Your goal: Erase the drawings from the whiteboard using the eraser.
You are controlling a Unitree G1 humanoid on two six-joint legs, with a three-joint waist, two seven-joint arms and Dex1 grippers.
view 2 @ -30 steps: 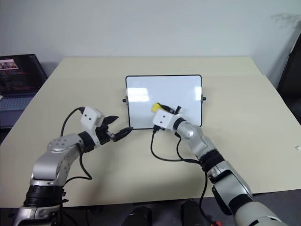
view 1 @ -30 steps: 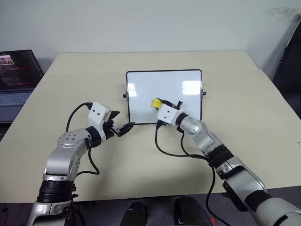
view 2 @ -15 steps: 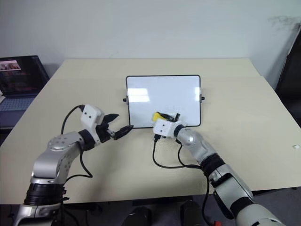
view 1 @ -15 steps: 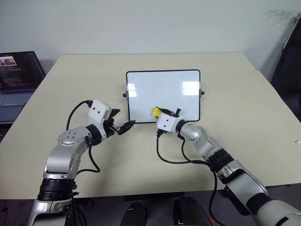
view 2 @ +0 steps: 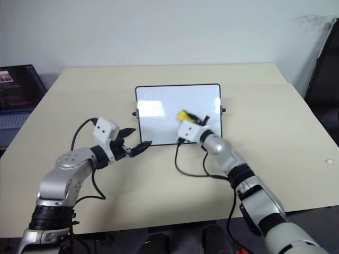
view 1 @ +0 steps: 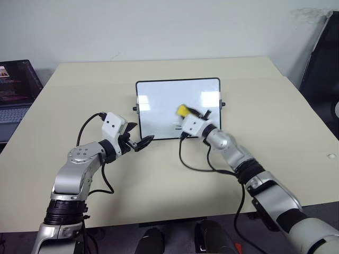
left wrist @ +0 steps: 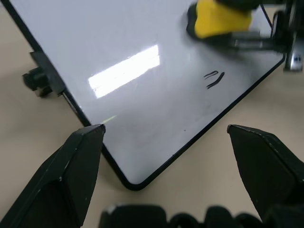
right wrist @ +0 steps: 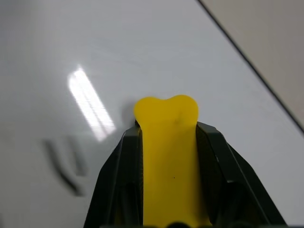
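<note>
The whiteboard (view 1: 159,103) stands tilted in the middle of the tan table. My right gripper (view 1: 186,111) is shut on the yellow eraser (view 1: 182,109), which presses on the board near its middle. In the right wrist view the eraser (right wrist: 167,152) sits between the two black fingers (right wrist: 118,180) over the glossy board (right wrist: 142,47). Of the drawings, two short black dashes (left wrist: 213,79) remain near the board's front edge, beside the eraser (left wrist: 218,19). My left gripper (view 1: 139,135) is open, hovering at the board's front left corner (left wrist: 133,183) with nothing in it.
An open laptop (view 1: 13,92) stands at the table's left edge. A dark upright object (view 1: 323,58) stands past the right side. A small white scrap (view 1: 331,156) lies near the table's right edge. Black cables loop from both wrists onto the table.
The right gripper carried the eraser down to the board's front edge, then back up toward its middle. The head view shifted slightly. The left arm stayed put.
</note>
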